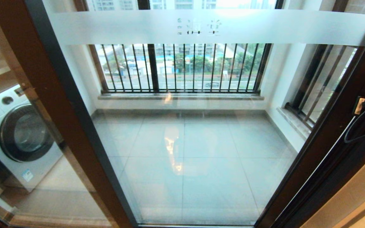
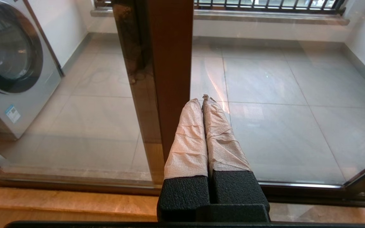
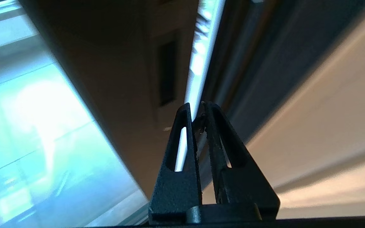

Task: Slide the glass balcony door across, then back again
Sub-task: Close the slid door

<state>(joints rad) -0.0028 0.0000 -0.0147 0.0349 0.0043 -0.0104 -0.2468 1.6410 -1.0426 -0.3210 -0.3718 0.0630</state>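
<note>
- glass balcony door [image 1: 185, 133]: clear pane in dark brown frame, fills most of the head view; frosted white band [image 1: 201, 28] across the top, characters on it too faint to read
- black handle slot [image 3: 167, 72] in the right stile, rectangular, close to the right gripper's tips
- right gripper [image 3: 199, 118]: black textured slotted fingers, jaws together, holding nothing, right at the stile edge; a thin bright gap runs beside it; only cables show at the head view's right edge
- left gripper [image 2: 203, 100]: fingers wrapped in wrinkled pale tape, jaws closed and empty, near the left brown stile [image 2: 169, 69]
- washing machine [image 1: 14, 136]: white, round dark porthole, behind the left glass, partly cut off; drum contents not visible
- glossy grey floor tiles [image 1: 201, 158], black-barred windows [image 1: 182, 68] beyond
</note>
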